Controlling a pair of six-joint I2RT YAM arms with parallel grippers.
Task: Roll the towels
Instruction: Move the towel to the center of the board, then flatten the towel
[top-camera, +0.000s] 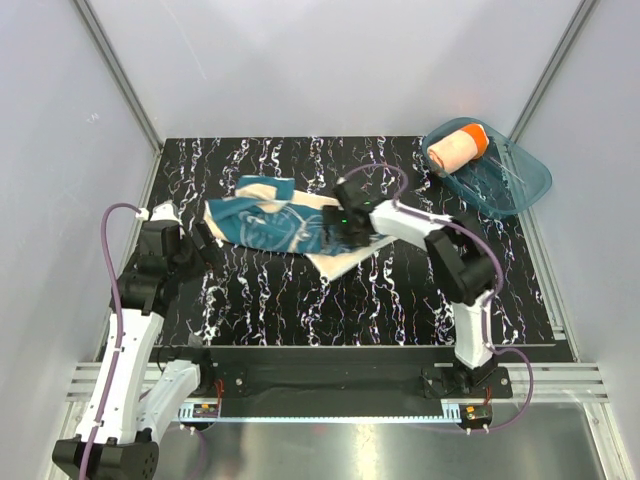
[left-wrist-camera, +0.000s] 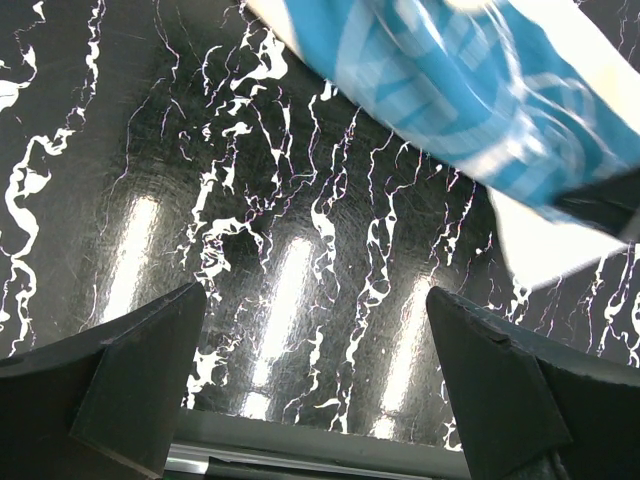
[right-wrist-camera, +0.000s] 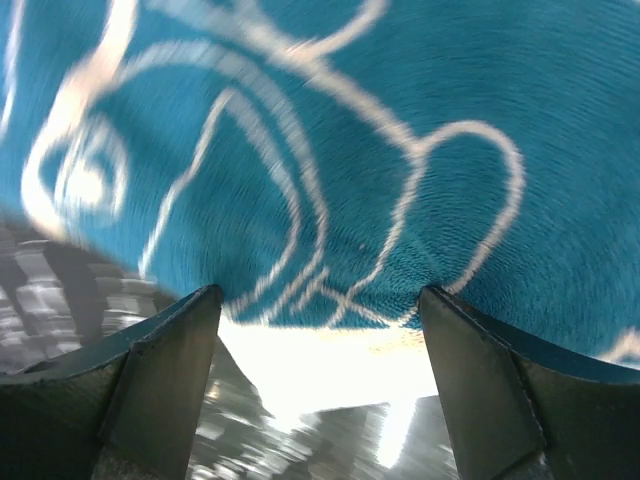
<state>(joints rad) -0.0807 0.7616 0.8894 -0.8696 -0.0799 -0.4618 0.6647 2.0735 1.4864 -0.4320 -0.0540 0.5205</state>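
Black marbled tabletop (top-camera: 400, 300) is carrying the teal-blue towel (top-camera: 265, 222), crumpled near its middle. The right gripper (top-camera: 338, 228) is hovering at its right edge, fingers spread, pinching nothing. The left gripper (top-camera: 205, 245) is hanging wide open beside the cloth's left end. The orange towel (top-camera: 455, 148) is lying rolled in the tub (top-camera: 520, 185) at the far right corner.

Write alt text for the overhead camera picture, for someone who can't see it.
A teal-blue towel lies rumpled and unrolled on the black marbled table, the right gripper open over its right edge, the left gripper open just off its left edge. At the far right, a rolled orange towel sits in a translucent teal tub.
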